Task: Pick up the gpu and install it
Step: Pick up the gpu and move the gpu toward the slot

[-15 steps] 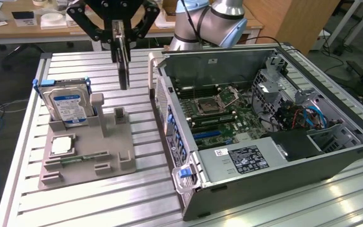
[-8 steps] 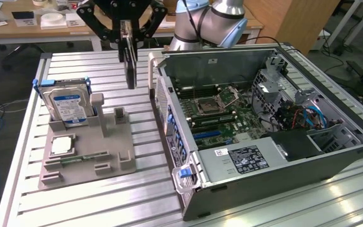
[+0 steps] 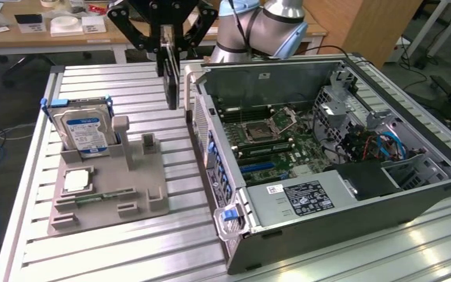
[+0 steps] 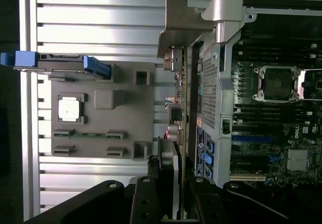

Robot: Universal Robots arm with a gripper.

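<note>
- My gripper (image 3: pixel 168 38) was partly closed, clamped on the gpu (image 3: pixel 171 82); the card hung below it, long axis level, bracket end away from the fingers.
- The gpu hung just outside the computer case's (image 3: pixel 202 123) rear wall, clear of the desk (image 3: pixel 115 258); the motherboard (image 3: pixel 280 147) lay inside, beyond that wall.

The gpu (image 3: pixel 172 82) hung just outside the computer case (image 3: pixel 327 235), between that case and the parts holder (image 3: pixel 143 182) beside it.
</note>
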